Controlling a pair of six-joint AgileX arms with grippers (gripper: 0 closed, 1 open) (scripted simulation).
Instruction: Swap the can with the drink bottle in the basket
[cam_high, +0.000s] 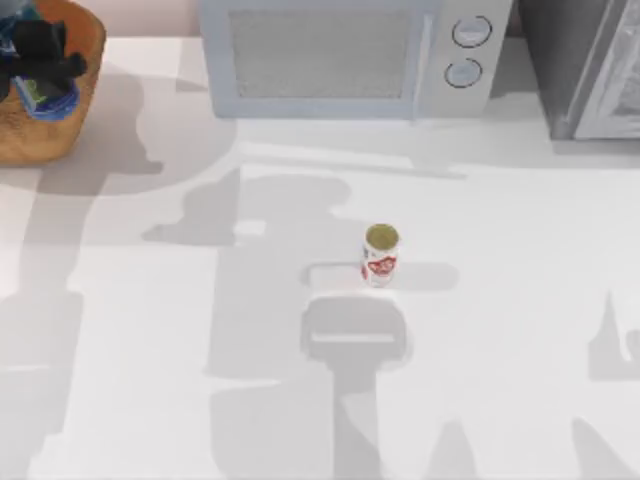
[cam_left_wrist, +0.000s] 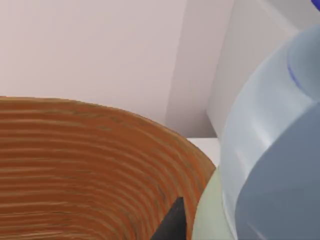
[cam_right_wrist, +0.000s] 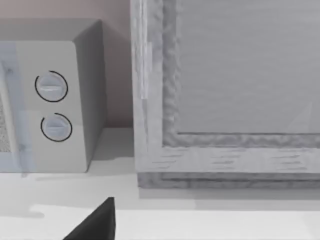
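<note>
The left end effector (cam_high: 42, 62) hangs over the wicker basket (cam_high: 85, 75) at the surface's (cam_high: 500, 300) far left corner, closed around the blue drink bottle (cam_high: 48, 98) above it, while the white-and-red can (cam_high: 380, 255) stands upright well right of the basket, before the microwave (cam_high: 350, 55).

Simulated kitchen counter: microwave (cam_high: 345, 55) against the wall
</note>
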